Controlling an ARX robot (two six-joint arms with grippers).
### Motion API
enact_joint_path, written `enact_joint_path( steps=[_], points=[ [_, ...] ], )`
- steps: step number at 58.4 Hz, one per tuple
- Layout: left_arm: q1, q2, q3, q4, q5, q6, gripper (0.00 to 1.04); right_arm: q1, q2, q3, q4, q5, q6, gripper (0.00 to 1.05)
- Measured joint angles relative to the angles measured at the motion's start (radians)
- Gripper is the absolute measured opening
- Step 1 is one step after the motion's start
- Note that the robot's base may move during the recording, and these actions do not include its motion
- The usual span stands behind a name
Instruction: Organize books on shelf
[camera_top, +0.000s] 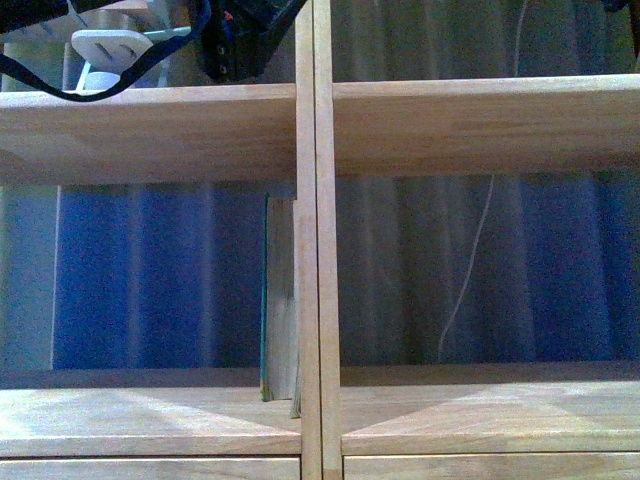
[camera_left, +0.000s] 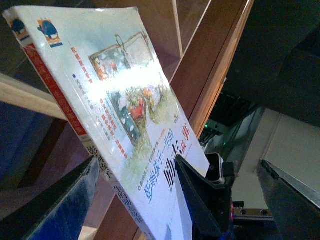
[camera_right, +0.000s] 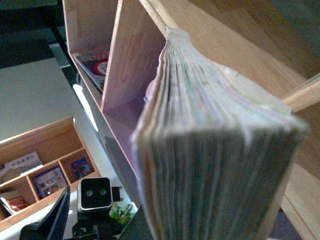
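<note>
a: while the front view shows no tool plainly, where do the books sit?

b: a teal-edged book (camera_top: 279, 300) stands upright in the shelf (camera_top: 480, 125), in the compartment left of the double upright (camera_top: 315, 250), touching that upright.

a: and the thin book?

b: the thin book (camera_left: 125, 110), pale-covered with a red spine, hangs tilted in front of the shelf boards. the left tool (camera_left: 136, 165) is open around its lower end, with one dark finger (camera_left: 55, 205) at the spine side and the other finger (camera_left: 200, 200) clear of the cover.

a: the right tool?

b: its wrist view is filled by a thick book (camera_right: 215, 165) seen from the page edges, close to the lens, with shelf compartments behind. whether it is the teal-edged one cannot be told. only one dark fingertip (camera_right: 56, 217) shows, apart from the pages, so whether that tool grips cannot be told.

a: anything lower down?

b: a wooden box (camera_right: 50, 137) with compartments holding small books, and a black-and-white device (camera_right: 95, 194) just beside it.
</note>
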Motion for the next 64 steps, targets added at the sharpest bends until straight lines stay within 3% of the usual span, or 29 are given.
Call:
enact_joint_path(
  steps=[11,17,24,58,64],
  points=[
    [0.003,0.033,0.032,0.027,-0.032,-0.061,0.97,0.027,-0.008,-0.023,0.024,0.01,0.053,0.07],
    [0.003,0.054,0.039,0.048,-0.039,-0.094,0.83,0.034,-0.013,-0.036,0.042,0.01,0.079,0.07],
    [-0.007,0.064,0.039,0.055,-0.039,-0.1,0.99,0.034,-0.013,-0.04,0.056,-0.005,0.109,0.07],
    [-0.054,0.112,0.082,0.04,-0.056,-0.089,0.97,0.042,-0.021,-0.076,0.1,-0.05,0.182,0.07],
    [-0.067,0.121,0.106,0.021,-0.069,-0.084,0.8,0.052,-0.037,-0.087,0.127,-0.076,0.22,0.07]
  ],
)
